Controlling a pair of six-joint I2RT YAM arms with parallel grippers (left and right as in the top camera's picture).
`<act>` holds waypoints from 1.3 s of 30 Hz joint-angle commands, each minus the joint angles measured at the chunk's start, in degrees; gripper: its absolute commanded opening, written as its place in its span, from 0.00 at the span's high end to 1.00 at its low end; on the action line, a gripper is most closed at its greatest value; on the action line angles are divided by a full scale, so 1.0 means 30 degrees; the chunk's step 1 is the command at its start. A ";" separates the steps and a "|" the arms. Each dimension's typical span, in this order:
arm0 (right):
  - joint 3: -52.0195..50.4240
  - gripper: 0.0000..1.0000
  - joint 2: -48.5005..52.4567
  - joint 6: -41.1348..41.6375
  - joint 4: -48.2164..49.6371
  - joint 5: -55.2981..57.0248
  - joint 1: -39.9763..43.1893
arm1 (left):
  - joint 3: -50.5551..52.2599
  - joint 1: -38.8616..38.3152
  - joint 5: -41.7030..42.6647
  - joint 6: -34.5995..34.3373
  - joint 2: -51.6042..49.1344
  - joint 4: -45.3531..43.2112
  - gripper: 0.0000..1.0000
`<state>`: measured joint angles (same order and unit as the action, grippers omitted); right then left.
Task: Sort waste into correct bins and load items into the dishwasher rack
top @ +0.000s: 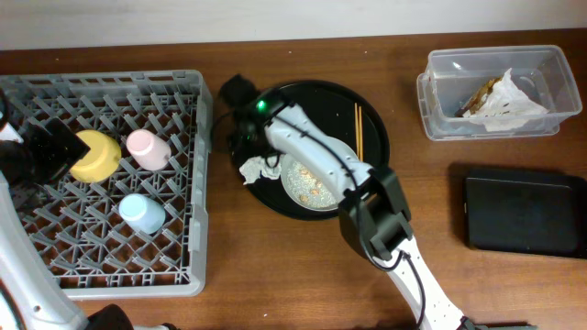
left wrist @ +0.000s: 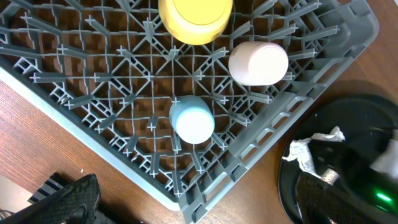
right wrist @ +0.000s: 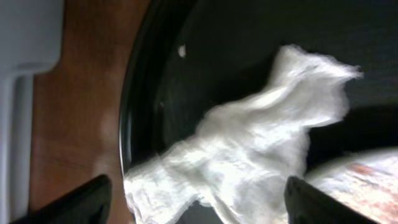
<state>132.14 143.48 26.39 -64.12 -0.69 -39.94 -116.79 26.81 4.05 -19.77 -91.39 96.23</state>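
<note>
1. A brown wooden table [top: 275, 266] fills the view, with a pale strip of wall [top: 275, 18] along its far edge.
2. The grey rack [top: 183, 275] sits on the left. It holds a yellow bowl [top: 94, 156], a pink cup [top: 147, 148] and a blue cup [top: 142, 213].
3. A crumpled napkin [top: 255, 169] lies at the left rim of the round black tray [top: 376, 137], touching the speckled plate [top: 307, 183]. The chopsticks [top: 359, 130] lie further right.
4. The right gripper [right wrist: 199, 202] has its fingers [right wrist: 74, 202] spread wide on either side of the napkin and grips nothing. Its own view is blurred.
5. The left gripper [top: 57, 151] hangs wide open and empty beside the bowl. Both fingers show in its own camera.
6. The right arm hides part of the plate.
7. The clear tub [top: 431, 101] holds paper waste that is hard to tell apart. The black container [top: 523, 215] lies nearer.
</note>
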 commanded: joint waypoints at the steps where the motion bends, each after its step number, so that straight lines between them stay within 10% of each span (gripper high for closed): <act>1: -0.1829 0.17 0.0124 0.0648 0.1341 0.1202 -0.0058 | 0.0007 0.0029 -0.0146 -0.0182 0.0007 -0.0029 0.00; 6: -0.2871 0.29 0.0124 0.1581 0.1865 0.2339 -0.0044 | 0.0007 0.0029 -0.0146 -0.0182 0.0007 -0.0029 0.00; 9: -0.2412 0.71 0.0066 0.1559 0.1953 0.2331 -0.0022 | 0.0007 0.0029 -0.0146 -0.0182 0.0007 -0.0029 0.00; 17: 0.5034 0.96 -0.0947 0.1297 -0.1537 0.3832 0.1953 | 0.0007 0.0029 -0.0146 -0.0182 0.0007 -0.0029 0.00; 27: 1.1846 0.96 -0.0896 -0.0357 -0.5719 0.7213 1.1460 | 0.0007 0.0029 -0.0146 -0.0182 0.0007 -0.0029 0.00; 31: 1.0936 0.87 -0.0699 -0.0364 -0.5370 0.3322 1.5416 | 0.0007 0.0029 -0.0146 -0.0182 0.0007 -0.0029 0.00; 34: 1.0469 0.12 -0.0328 -0.0364 -0.4473 0.0984 1.6990 | 0.0007 0.0029 -0.0146 -0.0182 0.0007 -0.0029 0.00; 35: 1.0236 0.02 -0.0197 -0.0372 -0.4218 -0.0102 1.7500 | 0.0007 0.0029 -0.0138 -0.0182 0.0007 -0.0029 0.00; 39: 0.9355 0.02 -0.0073 -0.1457 -0.4197 -0.3264 1.8469 | 0.0007 0.0029 -0.0146 -0.0182 0.0007 -0.0029 0.00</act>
<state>161.84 142.06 24.82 -76.64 0.27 15.00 -116.79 26.81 4.05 -19.77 -91.39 96.20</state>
